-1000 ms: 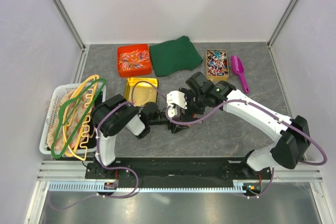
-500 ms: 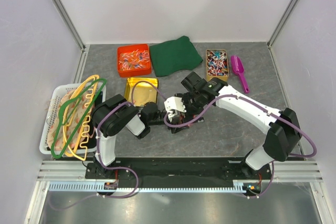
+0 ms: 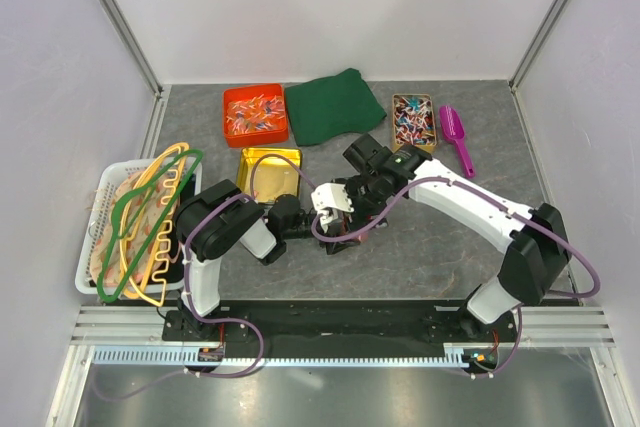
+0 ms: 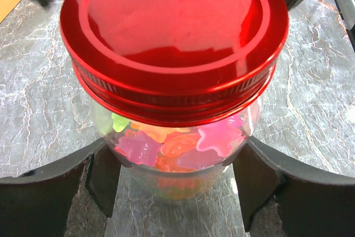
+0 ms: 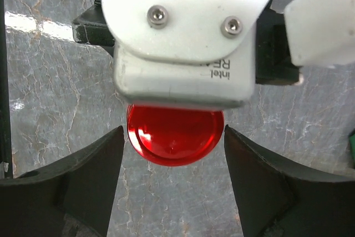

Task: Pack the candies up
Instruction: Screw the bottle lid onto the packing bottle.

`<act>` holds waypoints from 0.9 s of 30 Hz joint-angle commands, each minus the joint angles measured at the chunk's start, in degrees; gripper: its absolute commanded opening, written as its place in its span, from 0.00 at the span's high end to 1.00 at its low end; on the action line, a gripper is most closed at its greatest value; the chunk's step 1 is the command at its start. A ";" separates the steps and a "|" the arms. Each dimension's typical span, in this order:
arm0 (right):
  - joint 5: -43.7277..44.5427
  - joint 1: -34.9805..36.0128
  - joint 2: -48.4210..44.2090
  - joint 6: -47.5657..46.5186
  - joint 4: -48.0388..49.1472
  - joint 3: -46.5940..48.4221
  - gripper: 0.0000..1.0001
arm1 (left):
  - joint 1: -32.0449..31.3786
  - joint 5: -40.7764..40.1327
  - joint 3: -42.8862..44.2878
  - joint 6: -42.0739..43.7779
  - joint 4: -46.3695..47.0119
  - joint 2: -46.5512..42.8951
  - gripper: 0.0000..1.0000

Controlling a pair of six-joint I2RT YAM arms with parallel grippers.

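With the candies [image 4: 166, 148] inside the jar [image 4: 183, 187], clamped by the left gripper [image 4: 180, 184] at 4 o'clock of the gold tin [image 3: 270, 169], lid-turning is judged in hand: the red lid [image 4: 172, 37] is straddled by the wide-open right gripper [image 5: 175, 187], and a centred closing is needed.

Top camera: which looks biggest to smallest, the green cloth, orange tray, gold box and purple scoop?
1. green cloth, biggest
2. orange tray and gold box: they look nearly alike, so I won't rank them
3. purple scoop, smallest
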 commanded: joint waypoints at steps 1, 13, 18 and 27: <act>-1.81 -0.11 1.14 -1.47 -0.58 1.41 0.22 | -0.37 -1.08 0.54 3.28 -0.87 0.39 0.50; -2.43 -0.02 -0.26 2.65 0.92 0.10 0.49 | -0.37 -0.99 0.63 3.28 -1.05 0.39 0.50; -0.59 0.16 -1.14 10.47 6.09 -3.42 0.51 | -0.28 -1.08 0.63 3.19 -1.05 0.39 0.50; 3.11 0.33 -5.27 33.47 16.64 -9.31 0.56 | -0.28 -1.25 0.63 3.10 -0.87 0.39 0.50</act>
